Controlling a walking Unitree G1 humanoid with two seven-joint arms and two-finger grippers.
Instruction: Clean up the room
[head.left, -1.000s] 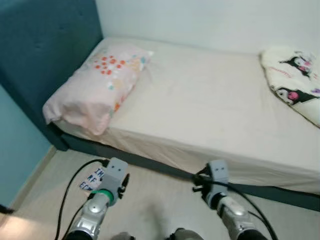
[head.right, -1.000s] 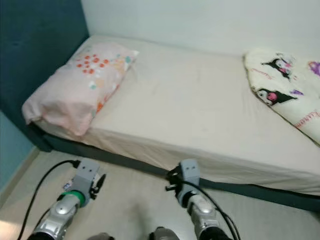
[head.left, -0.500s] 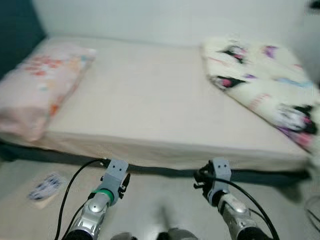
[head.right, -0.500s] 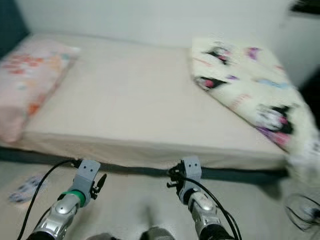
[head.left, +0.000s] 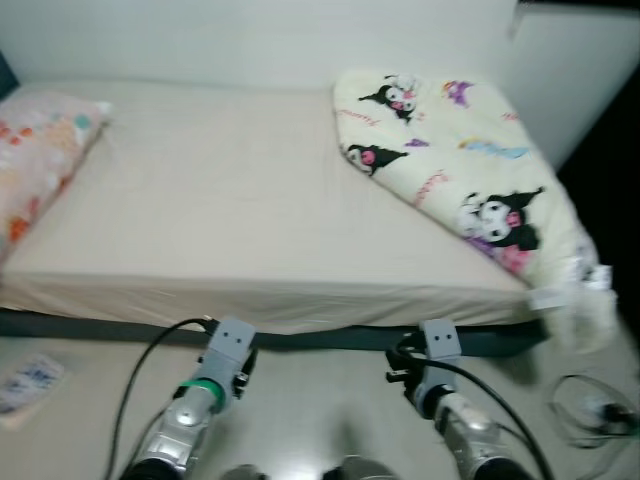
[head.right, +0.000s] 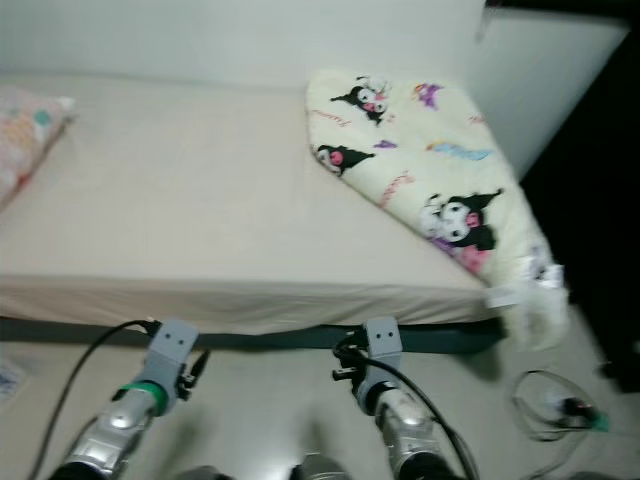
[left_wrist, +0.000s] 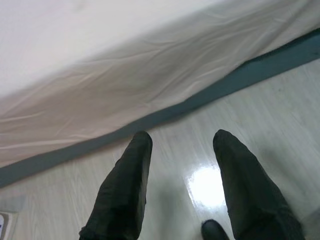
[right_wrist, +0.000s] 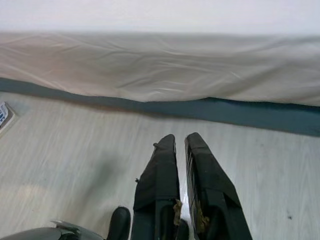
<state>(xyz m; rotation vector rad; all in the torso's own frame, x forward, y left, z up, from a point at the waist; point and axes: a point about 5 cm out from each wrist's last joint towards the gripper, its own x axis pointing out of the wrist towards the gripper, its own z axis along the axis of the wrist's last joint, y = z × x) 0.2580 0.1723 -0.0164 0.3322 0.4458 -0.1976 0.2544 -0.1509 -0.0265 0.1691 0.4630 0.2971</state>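
Cream cartoon-print quilt (head.left: 455, 165) lies crumpled on right end of beige-sheeted bed (head.left: 220, 220), corner hanging off toward pale wood floor (right_wrist: 65, 165). My left gripper (left_wrist: 182, 145) low before bed edge, fingers spread wide, nothing held. My right gripper (right_wrist: 180, 142) beside it, fingers nearly together, empty.

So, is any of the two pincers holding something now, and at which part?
Nothing is held. The left pincer is open over bare floor; the right pincer is shut with nothing between its fingers, near the bed.
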